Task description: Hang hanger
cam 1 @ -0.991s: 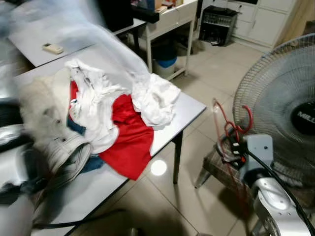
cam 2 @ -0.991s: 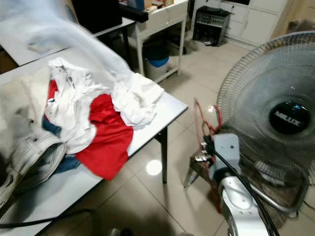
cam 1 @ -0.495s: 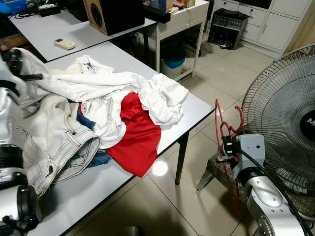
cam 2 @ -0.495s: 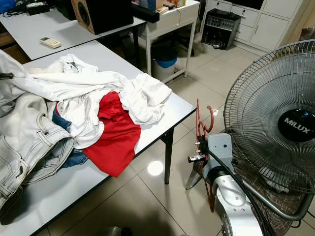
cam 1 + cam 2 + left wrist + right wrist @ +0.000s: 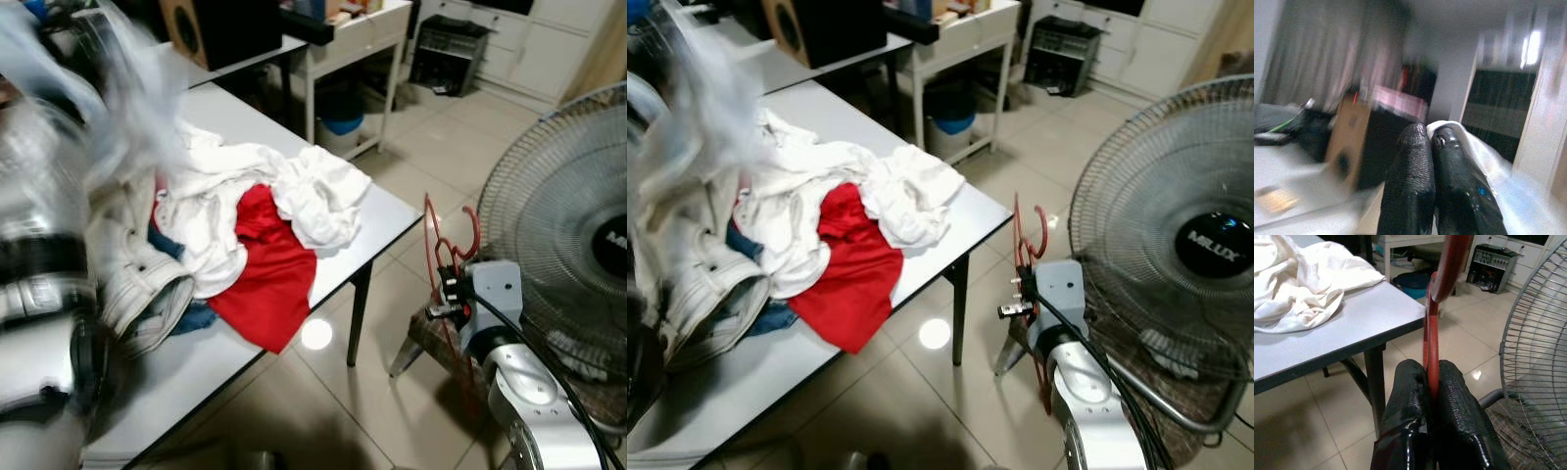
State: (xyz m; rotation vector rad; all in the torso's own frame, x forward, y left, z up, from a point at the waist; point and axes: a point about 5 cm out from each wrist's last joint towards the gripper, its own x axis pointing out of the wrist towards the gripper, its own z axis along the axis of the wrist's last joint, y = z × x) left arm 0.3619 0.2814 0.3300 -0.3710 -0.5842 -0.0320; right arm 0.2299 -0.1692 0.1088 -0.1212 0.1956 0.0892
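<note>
Clamped tight on the red hanger [image 5: 1431,340], the right gripper [image 5: 1431,382] had both black fingers pressed against its thin frame, with the hook curling up above them. I saw that gripper holding the hanger upright in the air off the table's near corner, just in front of a standing fan [image 5: 1176,245]. The left gripper [image 5: 1432,142] had its jaws together on a fold of white garment [image 5: 1484,156], raised high at my left, where the cloth showed as a pale blur. On the grey table [image 5: 970,211] lay a heap of clothes: a white shirt [image 5: 906,196], a red garment [image 5: 852,269] draping over the edge, and light jeans [image 5: 705,294].
</note>
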